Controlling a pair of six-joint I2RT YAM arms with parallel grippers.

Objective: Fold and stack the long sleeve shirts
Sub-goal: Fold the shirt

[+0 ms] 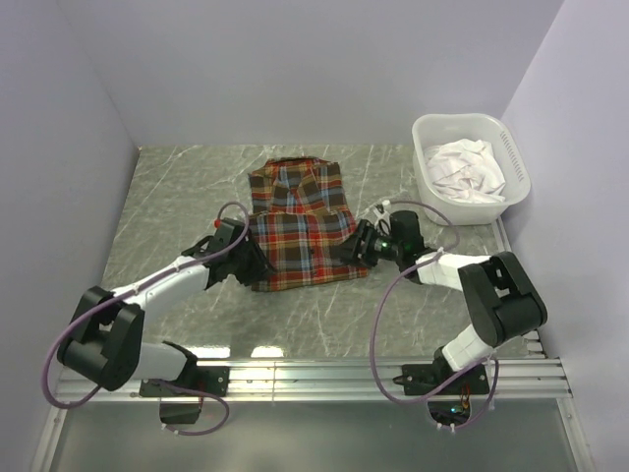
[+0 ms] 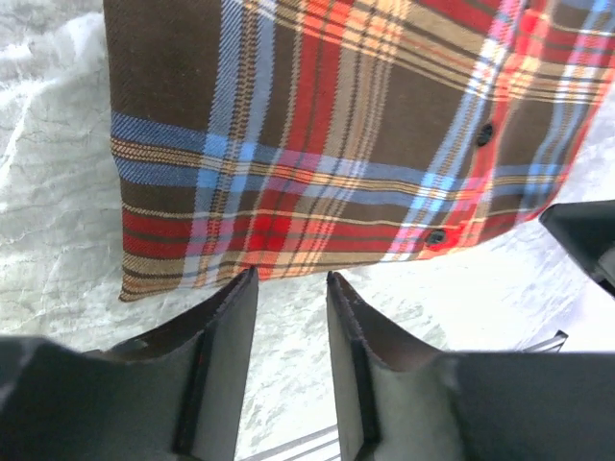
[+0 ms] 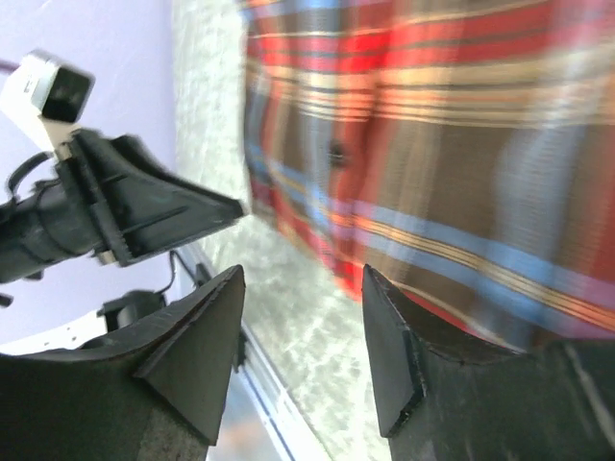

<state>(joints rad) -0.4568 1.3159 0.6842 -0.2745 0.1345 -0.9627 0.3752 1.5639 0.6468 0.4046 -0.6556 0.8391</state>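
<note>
Red plaid shirt (image 2: pixel 336 125), left gripper (image 2: pixel 291 277) parted

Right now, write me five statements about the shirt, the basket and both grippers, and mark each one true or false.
1. The plaid shirt lies on the table. True.
2. The left gripper is shut on the shirt's hem. False: it is open with nothing between its fingers.
3. The basket holds white cloth. True.
4. The basket stands at the table's far left. False: it stands at the far right.
5. The right gripper is open. True.
</note>
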